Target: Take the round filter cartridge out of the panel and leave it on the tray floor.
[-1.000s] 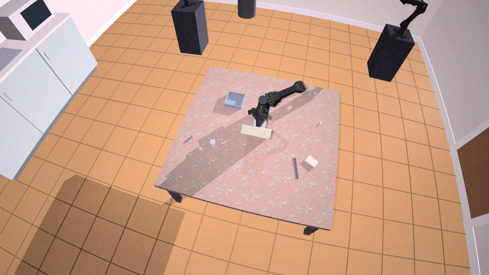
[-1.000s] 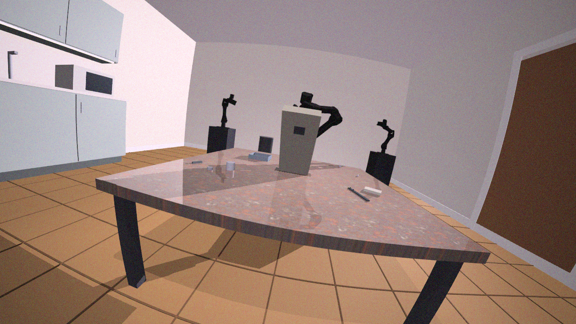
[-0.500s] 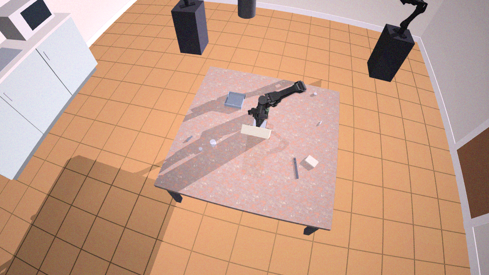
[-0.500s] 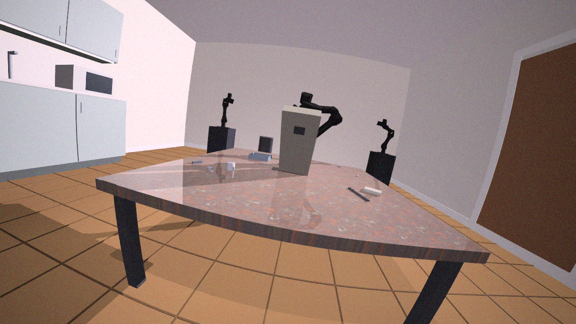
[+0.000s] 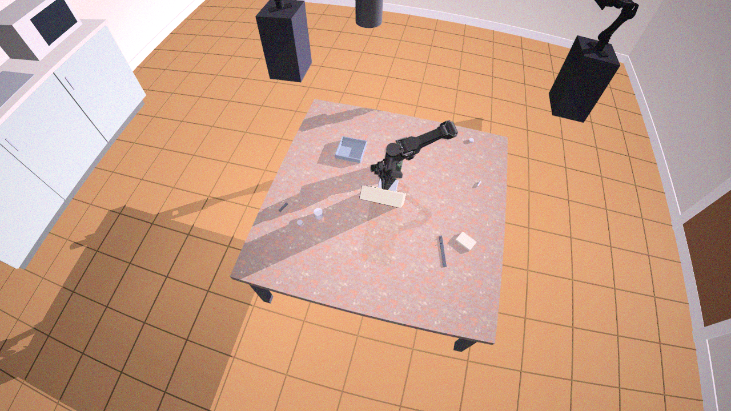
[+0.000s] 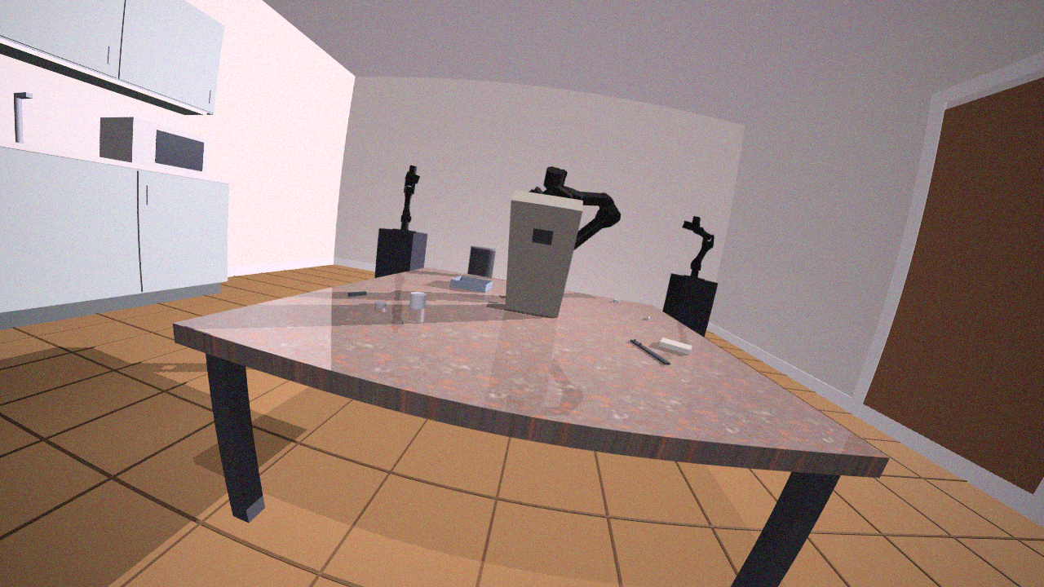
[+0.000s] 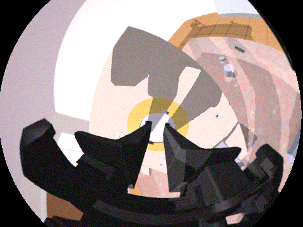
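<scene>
The gripper is pushing straight into the face of the tall cream service panel, and its two dark fingers are squeezing close together on something. The thing between them looks like the small grey middle piece of the round filter cartridge, the bit between the two narrow slots. So the gripper is narrow and is gripping the cartridge.

The cartridge is sitting in the panel, right in front of the fingertips. A yellow ring is showing around it in the wrist view. Whether it is sticking out yet is too hard to tell.

What matters most is direction. The cartridge probably has to come out straight back toward the arm, opposite to the way the fingers are pointing, not sideways. After that, the blue-grey tray is waiting on the table, off to one side of the panel and well apart from it.

The panel is a plain, smooth, boxy slab standing upright, with a small dark square on its far side. The tray is a shallow square box with low walls. The table top is shiny and speckled, pink and red like stone. The fingers are black and pointy, like two wedges. The cartridge looks small and smooth, so it may slip if the squeeze is weak.
</scene>
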